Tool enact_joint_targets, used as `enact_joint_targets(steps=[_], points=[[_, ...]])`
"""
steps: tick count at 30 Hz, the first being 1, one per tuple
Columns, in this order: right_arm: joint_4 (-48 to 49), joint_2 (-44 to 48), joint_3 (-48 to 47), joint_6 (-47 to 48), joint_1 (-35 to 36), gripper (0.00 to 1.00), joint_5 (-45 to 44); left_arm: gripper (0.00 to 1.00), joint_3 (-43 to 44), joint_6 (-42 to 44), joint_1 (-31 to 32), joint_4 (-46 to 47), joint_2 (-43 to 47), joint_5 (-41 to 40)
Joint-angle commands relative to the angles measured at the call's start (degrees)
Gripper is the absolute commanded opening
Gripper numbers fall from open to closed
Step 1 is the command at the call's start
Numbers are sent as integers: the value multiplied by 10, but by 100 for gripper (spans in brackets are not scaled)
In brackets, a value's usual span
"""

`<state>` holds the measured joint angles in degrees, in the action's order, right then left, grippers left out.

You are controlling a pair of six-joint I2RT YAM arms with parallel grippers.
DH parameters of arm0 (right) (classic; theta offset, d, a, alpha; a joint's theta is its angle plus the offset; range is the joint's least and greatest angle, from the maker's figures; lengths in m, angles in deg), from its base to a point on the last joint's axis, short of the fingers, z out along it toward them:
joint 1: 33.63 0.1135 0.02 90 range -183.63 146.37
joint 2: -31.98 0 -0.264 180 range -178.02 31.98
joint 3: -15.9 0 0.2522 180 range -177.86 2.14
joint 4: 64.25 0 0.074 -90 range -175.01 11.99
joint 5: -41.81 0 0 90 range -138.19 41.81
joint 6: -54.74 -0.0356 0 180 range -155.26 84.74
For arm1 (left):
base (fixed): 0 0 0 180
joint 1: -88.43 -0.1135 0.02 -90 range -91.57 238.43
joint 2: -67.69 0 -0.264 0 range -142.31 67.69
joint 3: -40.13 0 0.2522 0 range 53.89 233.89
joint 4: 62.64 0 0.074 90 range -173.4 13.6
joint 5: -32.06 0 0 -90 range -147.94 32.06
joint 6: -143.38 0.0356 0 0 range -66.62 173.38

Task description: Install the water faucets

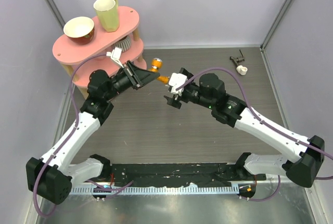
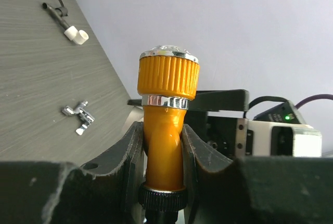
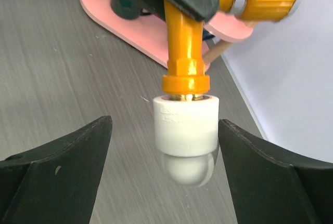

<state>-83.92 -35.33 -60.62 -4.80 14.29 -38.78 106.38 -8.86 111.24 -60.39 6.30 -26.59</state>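
Orange tap (image 2: 165, 130) clamped in left gripper (image 2: 162, 148) as anchor; white fitting (image 3: 186, 125) seated on its end, right gripper (image 3: 165, 126) open, clear.

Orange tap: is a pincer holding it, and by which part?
The left pincer clamps the orange tap by its stem, just below the knob. The right pincer is open on either side of the white fitting, holding nothing.
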Motion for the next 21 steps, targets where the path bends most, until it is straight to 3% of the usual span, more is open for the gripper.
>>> enact_joint_targets(steps=[1,6,9,12,13,15,16,19,20,21], points=[[56,-6,7,35,2,87,-69,0,5,-49,-1,96,7,17],[45,-27,-17,-9,2,78,-27,0,2,-56,0,152,0,35],[22,-37,-43,-56,0,66,15,0,-5,-56,-1,190,-6,47],[22,-37,-61,-115,-12,46,88,0,-8,-54,0,218,-15,60],[24,-36,-64,-130,-15,32,124,0,-11,-48,-1,222,-17,61],[30,-34,-77,-176,-31,17,161,0,-14,-37,0,232,-19,67],[34,-34,-82,-195,-39,5,186,0,-19,-30,-1,233,-19,66],[56,-38,-96,-288,-76,1,278,0,-34,25,0,234,-14,66],[103,-39,-97,-317,-85,1,326,0,-39,56,0,235,-8,66],[126,-41,-95,-391,-107,1,346,0,-44,76,0,237,-3,67]])
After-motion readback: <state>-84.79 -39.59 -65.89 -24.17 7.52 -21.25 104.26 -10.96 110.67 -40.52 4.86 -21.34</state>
